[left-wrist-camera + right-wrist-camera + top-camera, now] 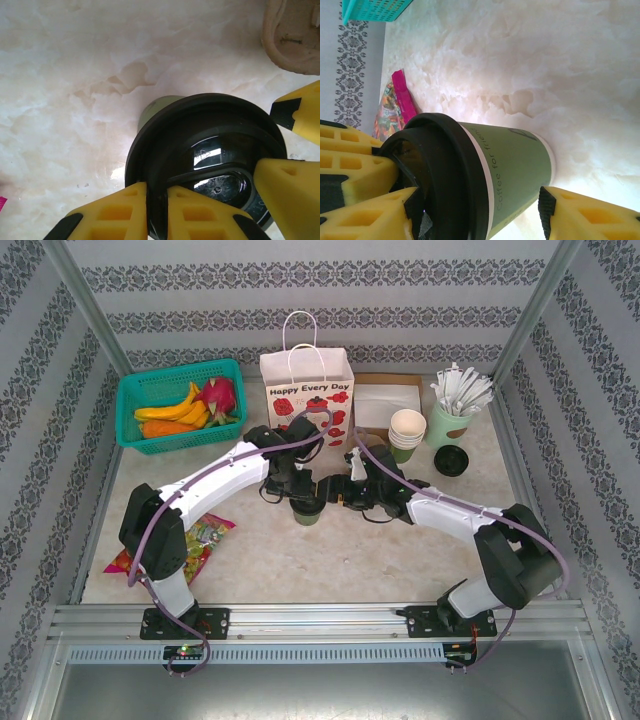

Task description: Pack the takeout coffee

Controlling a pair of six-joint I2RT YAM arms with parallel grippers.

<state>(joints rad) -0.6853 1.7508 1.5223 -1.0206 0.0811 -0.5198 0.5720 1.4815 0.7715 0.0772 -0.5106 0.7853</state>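
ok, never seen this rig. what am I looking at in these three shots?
A left arm and a right arm are bolted at the near edge of a table. One picture looks down from above and behind them. The other two come from wrist cameras, so the yellow blocks are fingers. On the table are a paper bag, a teal fruit basket, stacked cups and a snack packet. The left gripper pinches the lid rim of the takeout coffee. The right gripper is open, with the cup between its fingers.
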